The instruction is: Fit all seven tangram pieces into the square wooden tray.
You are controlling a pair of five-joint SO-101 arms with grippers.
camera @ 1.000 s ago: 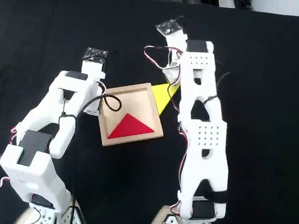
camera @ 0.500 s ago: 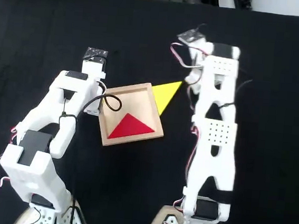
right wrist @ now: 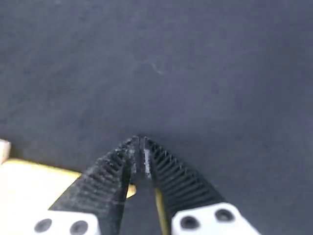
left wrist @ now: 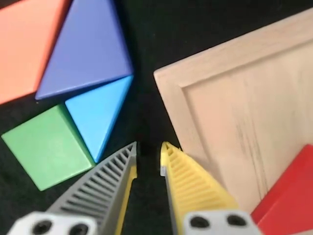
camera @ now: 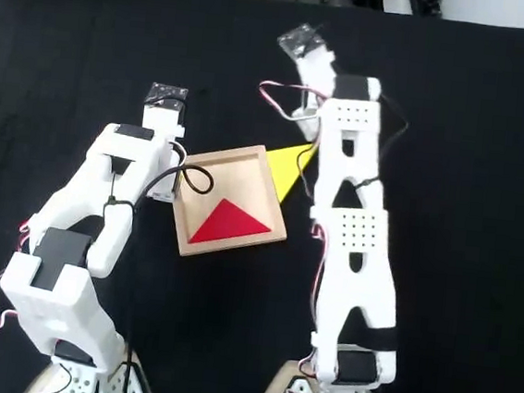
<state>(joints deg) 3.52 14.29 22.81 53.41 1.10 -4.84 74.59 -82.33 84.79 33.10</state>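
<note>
Tray (camera: 219, 159) holds only the red triangle (camera: 230, 221); the yellow triangle (camera: 284, 169) and others lie outside. Left gripper (left wrist: 148, 147) is slightly parted, right gripper (right wrist: 140, 141) clenched.

A triangle (camera: 230, 221) lay in the tray (camera: 223, 170); a second triangle (camera: 287, 167) lay just right of the tray, partly under the right arm (camera: 350, 224).
</note>
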